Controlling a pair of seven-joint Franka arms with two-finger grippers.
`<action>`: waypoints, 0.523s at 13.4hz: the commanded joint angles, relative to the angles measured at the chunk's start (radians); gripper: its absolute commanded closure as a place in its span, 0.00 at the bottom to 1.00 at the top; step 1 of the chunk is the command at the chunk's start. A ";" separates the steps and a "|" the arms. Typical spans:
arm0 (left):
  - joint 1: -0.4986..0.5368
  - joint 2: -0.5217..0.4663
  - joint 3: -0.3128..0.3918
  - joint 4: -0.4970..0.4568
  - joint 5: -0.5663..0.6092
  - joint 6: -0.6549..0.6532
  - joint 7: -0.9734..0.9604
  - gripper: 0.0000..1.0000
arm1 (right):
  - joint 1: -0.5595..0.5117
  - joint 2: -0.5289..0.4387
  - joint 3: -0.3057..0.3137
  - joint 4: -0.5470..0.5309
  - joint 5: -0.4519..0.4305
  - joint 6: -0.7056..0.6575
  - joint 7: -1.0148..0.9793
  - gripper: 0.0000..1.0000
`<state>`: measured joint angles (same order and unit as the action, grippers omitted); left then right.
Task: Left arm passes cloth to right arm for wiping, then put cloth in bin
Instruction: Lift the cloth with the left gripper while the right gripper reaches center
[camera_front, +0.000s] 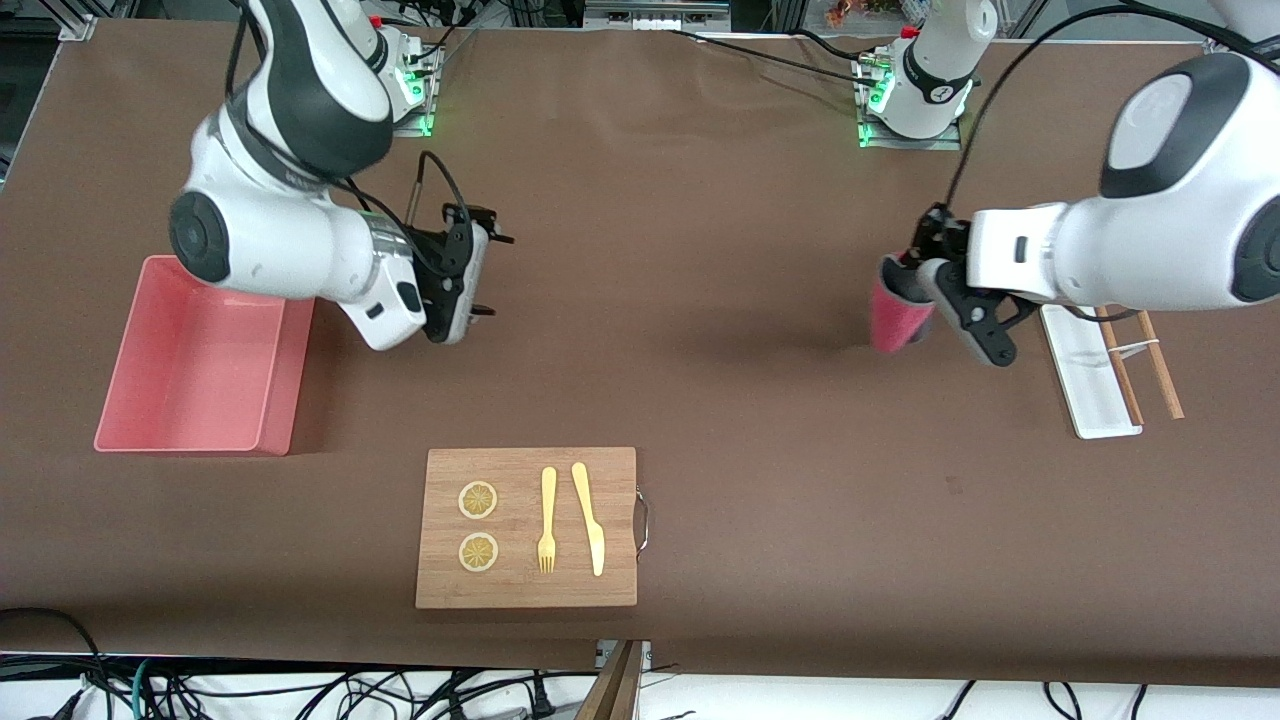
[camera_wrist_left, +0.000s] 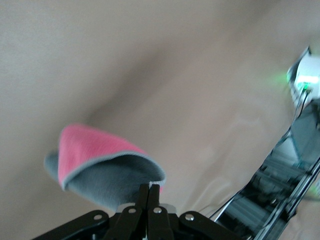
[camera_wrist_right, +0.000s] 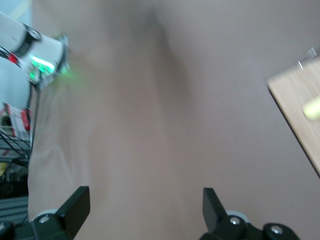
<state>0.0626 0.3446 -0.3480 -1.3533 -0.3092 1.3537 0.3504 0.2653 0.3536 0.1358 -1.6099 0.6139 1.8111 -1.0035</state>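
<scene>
Left gripper (camera_front: 915, 290) has its jaws clamped on the cloth (camera_front: 893, 318) above the table (camera_front: 700, 250); right gripper (camera_front: 478, 275) hangs beside the bin (camera_front: 200, 365), jaws wide apart.

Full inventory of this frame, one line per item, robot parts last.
cloth: 1, magenta-pink and dark grey, hanging from the left end effector above the table, toward the left arm's end
bin: 1, pink, on the table toward the right arm's end
cutting board: 1, wood, nearest the front camera
citrus slices: 2, yellow, on the cutting board
fork: 1, yellow, on the board beside the knife
knife: 1, yellow, on the board
white tray: 1, white, toward the left arm's end
wooden sticks: 2, brown, beside the tray
left end effector: 1, shut on the cloth
right end effector: 1, open, over bare table beside the bin
</scene>
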 joint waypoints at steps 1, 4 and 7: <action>-0.036 0.017 0.001 0.045 -0.071 0.024 -0.187 1.00 | 0.038 0.074 0.010 0.015 0.133 0.103 -0.169 0.00; -0.087 0.017 0.003 0.055 -0.166 0.122 -0.437 1.00 | 0.122 0.132 0.010 0.021 0.220 0.259 -0.201 0.00; -0.159 0.048 0.003 0.111 -0.225 0.188 -0.583 1.00 | 0.248 0.178 0.011 0.022 0.282 0.468 -0.199 0.00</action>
<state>-0.0423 0.3540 -0.3518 -1.3174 -0.5006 1.5251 -0.1279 0.4481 0.5015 0.1519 -1.6070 0.8510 2.1851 -1.1885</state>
